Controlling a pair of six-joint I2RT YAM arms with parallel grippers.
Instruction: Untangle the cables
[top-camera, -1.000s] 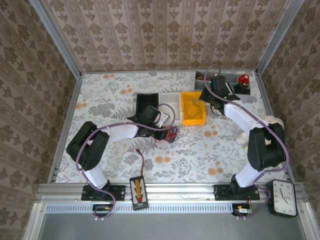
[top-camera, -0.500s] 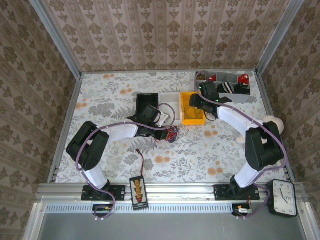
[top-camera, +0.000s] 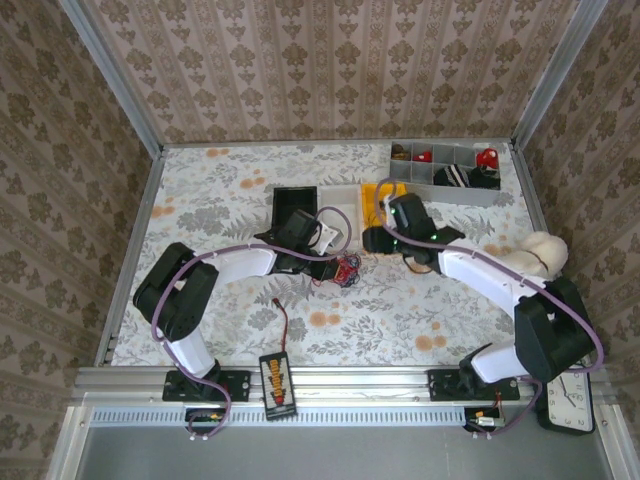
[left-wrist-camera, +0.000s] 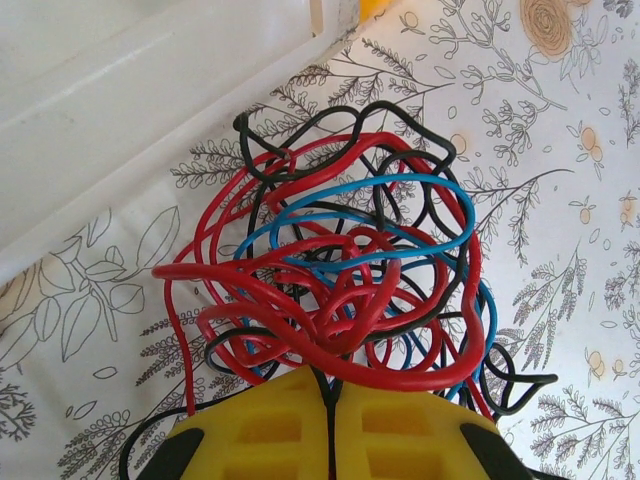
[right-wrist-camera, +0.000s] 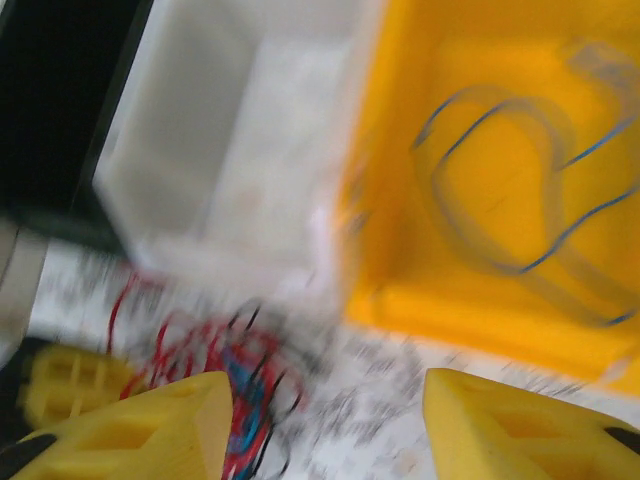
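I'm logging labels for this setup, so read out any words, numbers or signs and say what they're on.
No text reads clearly.
On the clock: dial numerals too small to read.
On the orange-black device: any markings too small to read.

Right gripper (right-wrist-camera: 322, 400), motion-blurred: its two yellow fingers (right-wrist-camera: 140, 430) are held wide apart, with nothing between them. A tangle of red, black and blue cables (right-wrist-camera: 235, 370) is seen just beside the left-hand finger. Beyond the fingertips, a white bin (right-wrist-camera: 250, 150) and a yellow bin (right-wrist-camera: 400, 300) are set side by side; blue wire loops (right-wrist-camera: 600, 145) lie in the latter.
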